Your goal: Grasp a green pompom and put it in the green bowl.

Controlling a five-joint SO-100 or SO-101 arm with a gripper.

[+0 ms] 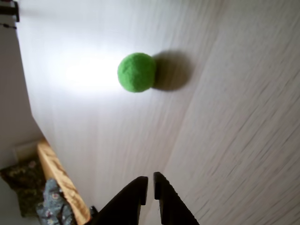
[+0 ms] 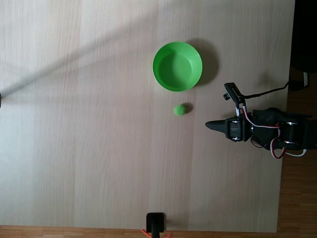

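Looking across the fixed view from left to right, you had a wide stretch of bare bench (image 2: 74, 124) on the left, with its lower edge running along the bottom and its right edge just behind the arm. One green bowl (image 2: 177, 66) sat right of centre near the top. One green pompom (image 2: 181, 109) lay on the bench just below the bowl, apart from its rim. Your hand (image 2: 209, 124) pointed left, near the pompom but short of it and a little lower, with open bench between them. In the wrist view the pompom (image 1: 136, 72) rested alone on the wood, and the hand (image 1: 150, 180) had its two dark fingers almost together, a thin slit between them, gripping nothing.
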